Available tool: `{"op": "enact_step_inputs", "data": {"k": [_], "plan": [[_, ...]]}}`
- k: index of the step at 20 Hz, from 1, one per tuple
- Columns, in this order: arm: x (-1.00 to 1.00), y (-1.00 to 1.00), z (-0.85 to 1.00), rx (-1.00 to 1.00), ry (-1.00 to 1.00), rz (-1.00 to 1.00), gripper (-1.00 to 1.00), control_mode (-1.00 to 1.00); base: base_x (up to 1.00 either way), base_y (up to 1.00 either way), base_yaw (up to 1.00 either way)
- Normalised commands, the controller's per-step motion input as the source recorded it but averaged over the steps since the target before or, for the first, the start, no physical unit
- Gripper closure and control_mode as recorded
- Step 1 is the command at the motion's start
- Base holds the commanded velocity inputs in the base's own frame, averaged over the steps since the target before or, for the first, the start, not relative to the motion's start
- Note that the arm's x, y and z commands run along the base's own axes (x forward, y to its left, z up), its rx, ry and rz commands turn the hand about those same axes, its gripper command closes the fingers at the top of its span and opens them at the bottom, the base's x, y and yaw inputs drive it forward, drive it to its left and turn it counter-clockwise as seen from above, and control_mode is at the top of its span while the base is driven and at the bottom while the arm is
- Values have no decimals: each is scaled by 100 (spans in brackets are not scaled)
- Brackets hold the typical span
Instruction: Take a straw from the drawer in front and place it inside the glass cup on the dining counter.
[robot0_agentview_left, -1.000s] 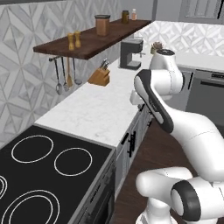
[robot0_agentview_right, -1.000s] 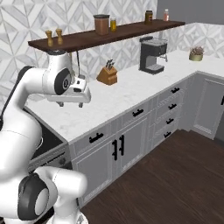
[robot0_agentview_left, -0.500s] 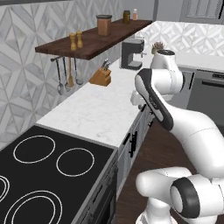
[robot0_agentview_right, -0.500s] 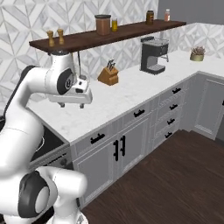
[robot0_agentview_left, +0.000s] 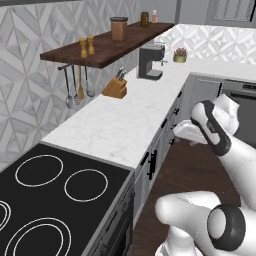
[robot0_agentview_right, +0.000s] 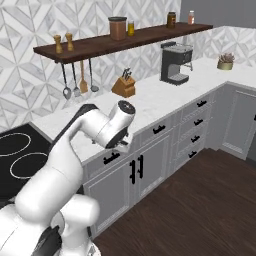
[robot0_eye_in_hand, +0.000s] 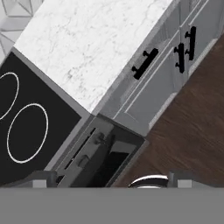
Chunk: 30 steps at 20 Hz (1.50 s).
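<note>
Barely begun — the gripper (robot0_agentview_right: 121, 145) hangs empty, jaws spread wide, just above the drawer (robot0_agentview_right: 111, 157), shut under the worktop right of the cooktop (robot0_agentview_right: 17, 152) — opening, straw and cup all remain.

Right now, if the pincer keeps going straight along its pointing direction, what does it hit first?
Probably the drawer front near its black handle, just under the marble worktop edge. The hand view centres there, but depth is unclear, so the worktop edge could come first.
</note>
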Motion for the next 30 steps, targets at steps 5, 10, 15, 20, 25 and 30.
{"op": "enact_step_inputs", "data": {"k": [5, 10, 15, 20, 25, 30], "plan": [[10, -16, -92, 50, 0, 0, -100, -100, 0, 0, 0], [22, 1, -80, 56, 0, -1, -100, -100, 0, 0, 0], [47, 3, -27, 37, 7, 0, -100, -100, 0, 0, 0], [62, 17, -18, 18, 4, 0, -100, -100, 0, 0, 0], [42, 0, -27, 10, 1, 0, -100, -100, 0, 0, 0], [34, -16, -35, 5, 0, 0, -100, -100, 0, 0, 0]]}}
